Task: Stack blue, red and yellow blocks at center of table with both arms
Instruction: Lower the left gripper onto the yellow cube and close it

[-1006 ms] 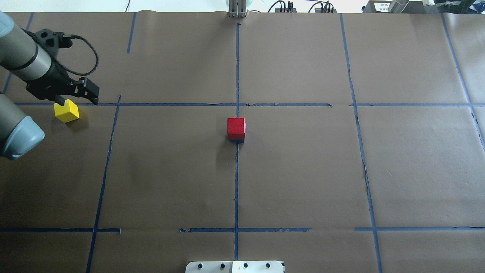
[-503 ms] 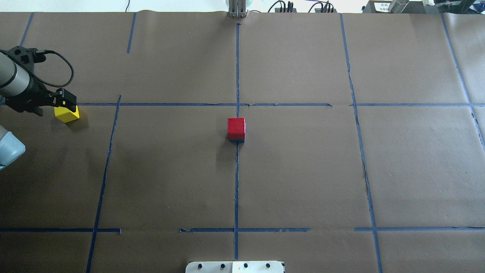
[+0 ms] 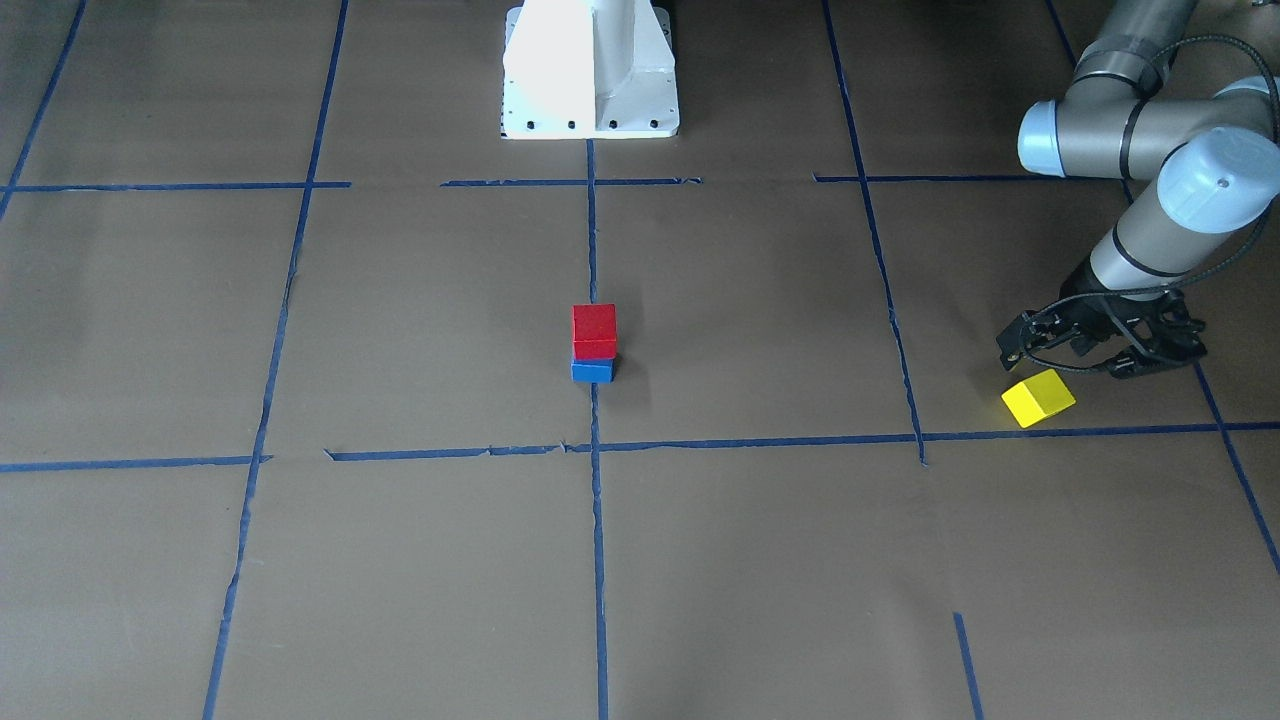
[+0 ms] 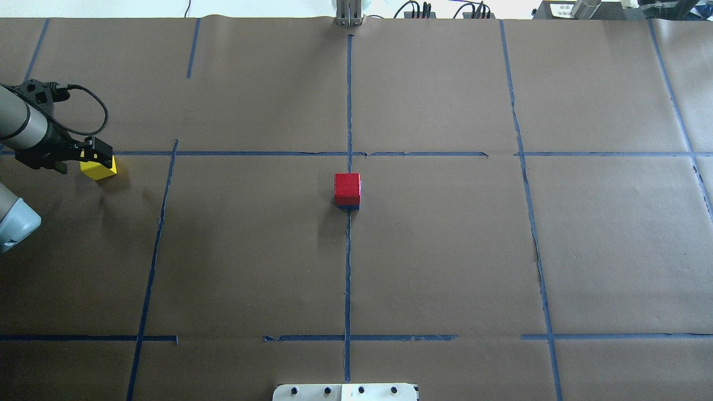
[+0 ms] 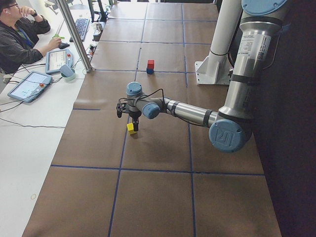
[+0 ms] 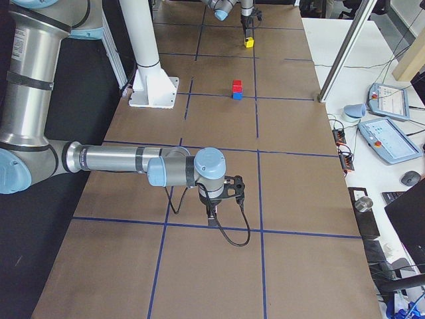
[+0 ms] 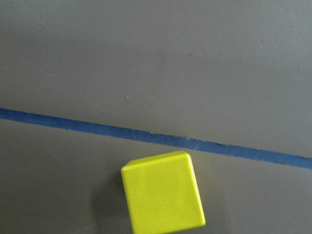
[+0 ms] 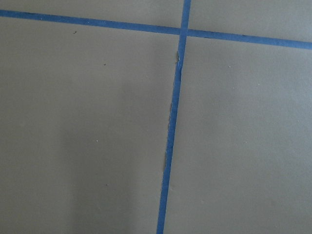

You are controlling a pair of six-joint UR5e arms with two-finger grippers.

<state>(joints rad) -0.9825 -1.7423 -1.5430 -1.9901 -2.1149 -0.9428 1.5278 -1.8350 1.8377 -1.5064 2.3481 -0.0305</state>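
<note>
The red block (image 4: 347,187) sits on the blue block (image 3: 592,371) at the middle of the table (image 4: 445,250). The two-block stack stands on the long centre tape line (image 4: 348,278), just on the robot's side of a crossing. In the overhead view only a thin blue edge shows under the red top.

The yellow block (image 3: 1038,397) lies by itself near the table's left end, well apart from the stack. It rests flat on the brown paper, turned askew to the tape line beside it, and the left wrist view shows a narrow strip of paper between block and line.

The left arm (image 4: 22,125) reaches low over that spot. The left jaws point down and stand wide, right at the block. From overhead one finger (image 4: 100,149) overlaps the block's far edge, but I cannot tell whether it touches. The block is not gripped.

The right arm (image 6: 113,159) shows only in the right side view, stretched low over the table's right end near a tape crossing. The right jaws are wide. Its wrist view shows only paper and crossed tape.

The white pedestal (image 3: 590,60) stands at the robot's edge of the table.
</note>
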